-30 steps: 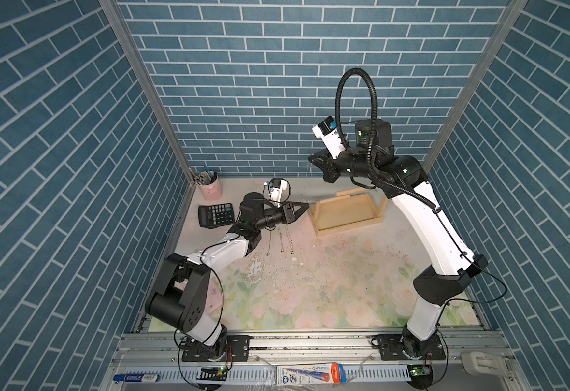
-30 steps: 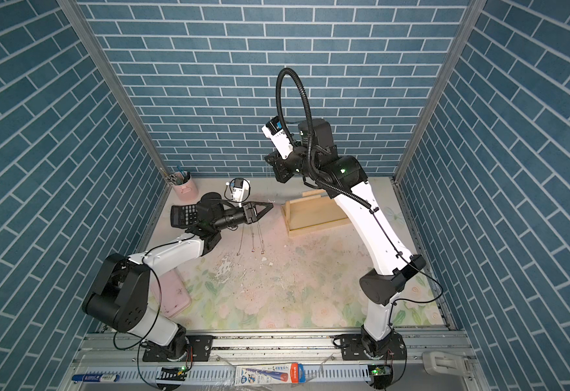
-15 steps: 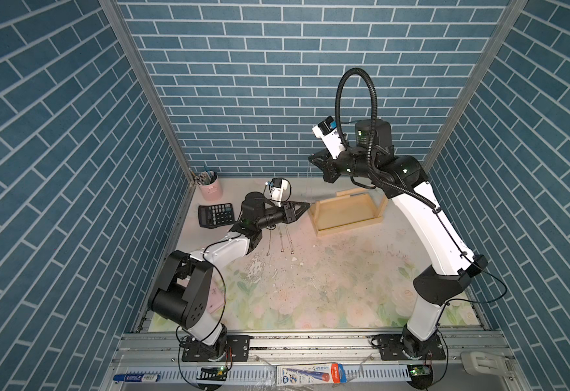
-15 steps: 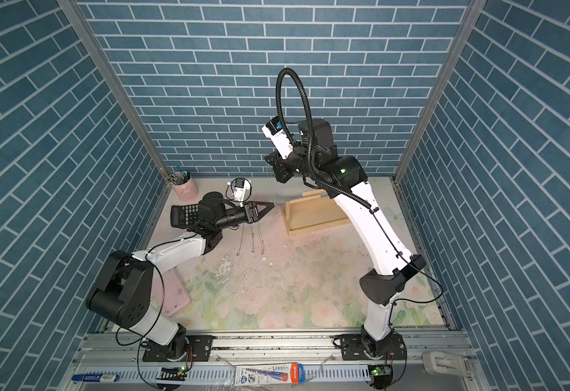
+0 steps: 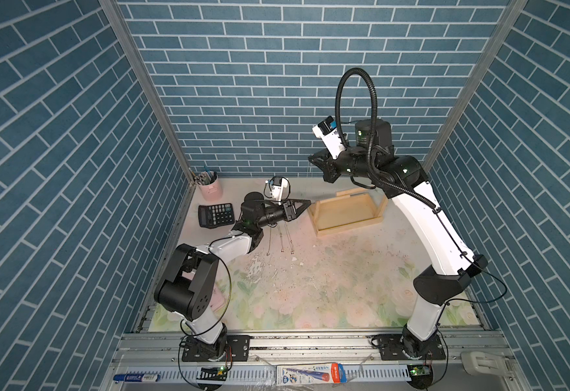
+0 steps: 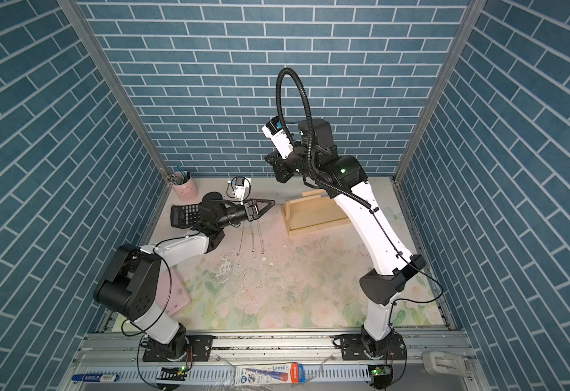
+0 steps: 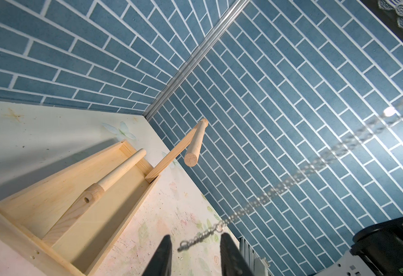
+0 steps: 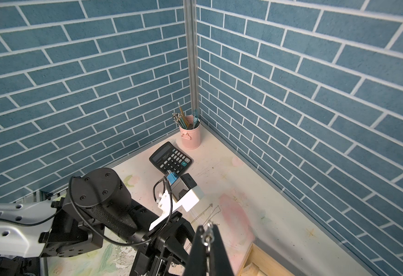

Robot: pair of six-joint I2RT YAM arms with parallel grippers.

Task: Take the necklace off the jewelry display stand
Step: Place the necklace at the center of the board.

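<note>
A pink pencil cup [image 5: 210,185] stands in the far left corner of the flowered table mat [image 5: 310,298]. A black calculator [image 5: 216,215] lies just in front of it. Near the front, a pink pad [image 6: 175,294] lies on the mat, partly under the left arm's shoulder.

The left arm reaches low and nearly level past the calculator. The left gripper [image 5: 307,202] points at the left end of the jewelry display stand [image 5: 348,226], its tips just short of the tray's corner. In the left wrist view its fingers [image 7: 162,258] stand well apart. The necklace [image 7: 291,179] passes through the gap unpinched, with its near end lying between the tips. From there the chain runs in a straight line up and away, clear of the stand's round dowel [image 7: 195,143].

Below the left gripper, three thin chains [image 5: 285,237] lie stretched on the mat.

The stand sits on the mat at the back, right of the left gripper, its tray flat.

The right gripper [image 5: 311,159] hangs high above the stand's left end. In the right wrist view its fingers [image 8: 219,253] are pressed together on the necklace's ring end [image 8: 207,235], so the chain is off the stand and hangs from this grip.
</note>
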